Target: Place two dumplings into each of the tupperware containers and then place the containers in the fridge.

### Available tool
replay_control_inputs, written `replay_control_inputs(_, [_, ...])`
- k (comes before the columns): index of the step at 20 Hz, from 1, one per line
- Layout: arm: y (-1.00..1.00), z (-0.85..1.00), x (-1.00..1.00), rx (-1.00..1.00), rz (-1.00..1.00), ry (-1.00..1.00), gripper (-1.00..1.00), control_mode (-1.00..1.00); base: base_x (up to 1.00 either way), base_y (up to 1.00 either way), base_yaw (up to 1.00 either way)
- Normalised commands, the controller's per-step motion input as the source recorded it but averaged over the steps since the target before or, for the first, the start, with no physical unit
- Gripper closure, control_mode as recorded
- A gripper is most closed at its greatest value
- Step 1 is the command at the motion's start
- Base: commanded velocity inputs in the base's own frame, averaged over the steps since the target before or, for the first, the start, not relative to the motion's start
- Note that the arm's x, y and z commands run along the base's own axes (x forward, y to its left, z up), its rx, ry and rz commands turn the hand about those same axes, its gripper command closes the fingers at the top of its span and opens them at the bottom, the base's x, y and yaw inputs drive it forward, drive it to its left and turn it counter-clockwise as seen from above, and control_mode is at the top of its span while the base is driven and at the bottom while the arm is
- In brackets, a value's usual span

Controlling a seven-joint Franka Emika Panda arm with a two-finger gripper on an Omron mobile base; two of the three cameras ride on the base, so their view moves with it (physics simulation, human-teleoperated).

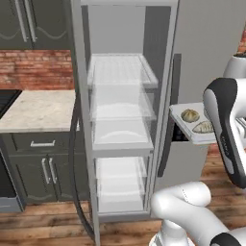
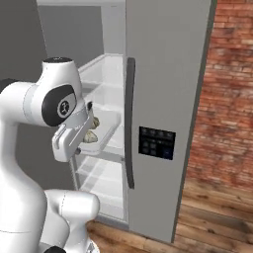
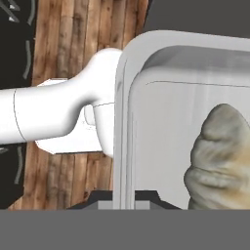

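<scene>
A whitish tupperware container [image 1: 185,126] hangs in the air in front of the open fridge [image 1: 120,139], level with its middle shelves. Two tan dumplings [image 1: 190,115] [image 1: 203,127] lie in it. From the right base view the same container [image 2: 109,123] sits just outside the fridge's white shelves, with the dumplings [image 2: 91,137] partly behind my hand. My gripper [image 3: 124,199] is shut on the container's rim [image 3: 124,122], one finger on each side of the wall. One wrinkled dumpling [image 3: 219,161] lies close by inside the tray.
The fridge's closed right door [image 2: 163,74] carries a black dispenser panel [image 2: 156,143] and a dark handle. A stone counter [image 1: 38,110] over dark cabinets stands to the left, with a black range [image 1: 6,101] at its far edge. A brick wall [image 2: 222,99] is at the right.
</scene>
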Motion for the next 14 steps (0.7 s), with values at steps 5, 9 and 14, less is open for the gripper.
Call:
replay_control_inputs(5, [0.00, 0.00, 0.00, 0.00, 0.00, 0.00, 1.00, 1.00, 0.20, 0.51, 0.01])
replay_control_inputs(9, [0.00, 0.00, 0.00, 0.00, 0.00, 0.00, 1.00, 1.00, 0.53, 0.00, 0.02])
replay_control_inputs(14, [0.00, 0.00, 0.00, 0.00, 0.00, 0.00, 1.00, 1.00, 0.54, 0.01, 0.04])
